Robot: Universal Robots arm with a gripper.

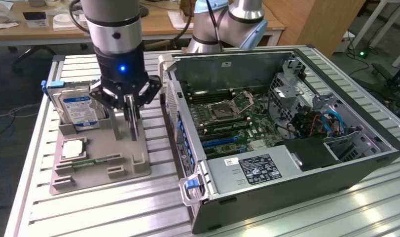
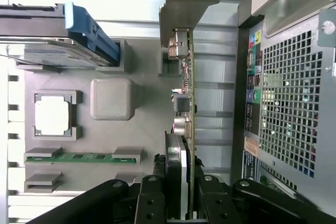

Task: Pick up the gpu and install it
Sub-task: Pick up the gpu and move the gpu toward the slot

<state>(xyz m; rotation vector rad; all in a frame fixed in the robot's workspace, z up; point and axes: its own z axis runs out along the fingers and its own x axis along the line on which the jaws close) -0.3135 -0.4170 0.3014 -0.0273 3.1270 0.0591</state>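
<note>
Exterior view, left to right.
(1) Drive (image 1: pixel 78 108), on the exterior view's left of my pincer (image 1: pixel 130 108). It is parked on edge in the tray (image 1: pixel 114 144), clear of the approach.
(2) Pincer, pressed together on the gpu (image 1: pixel 134 129) directly beneath it. The card stands on edge, I judge, so that both faces can be pinched.
(3) Case (image 1: pixel 357 163), on the exterior view's right of the pincer. It lies open side up, so the card can enter from above.

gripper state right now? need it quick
Gripper: closed on the gpu, a thin dark card with a pale metal bracket, held upright over the grey plastic fixture.
</note>
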